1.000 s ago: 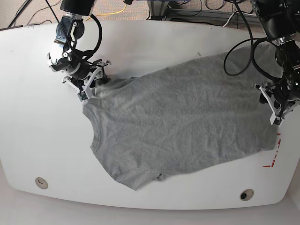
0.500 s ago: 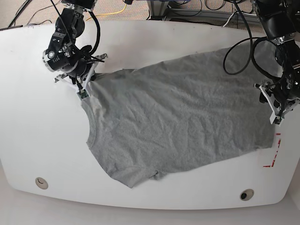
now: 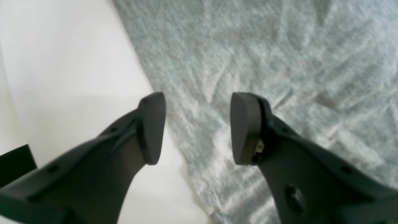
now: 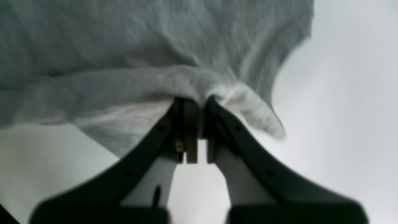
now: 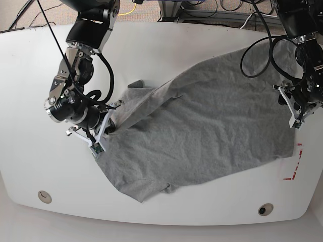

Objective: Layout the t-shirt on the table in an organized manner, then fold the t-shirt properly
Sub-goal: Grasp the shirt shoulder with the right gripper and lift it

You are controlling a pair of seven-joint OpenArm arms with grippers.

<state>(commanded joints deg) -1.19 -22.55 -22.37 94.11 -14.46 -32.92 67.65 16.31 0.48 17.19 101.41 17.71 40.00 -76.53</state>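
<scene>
Smooth white table, cables behind. Wrinkled heather-grey shirt spread across it. My right gripper pinches a fabric fold; my left gripper is spread above the hem.

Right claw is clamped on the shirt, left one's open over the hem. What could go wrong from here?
1. The right claw pinches only a small bunched fold of the shirt; a hard pull might slip it free.
2. The left claw is open above the hem and holds nothing, so dragging may slide the whole shirt rather than flatten it.
3. The cloth near the right claw is folded over itself; it may stay doubled once laid on the table.
</scene>
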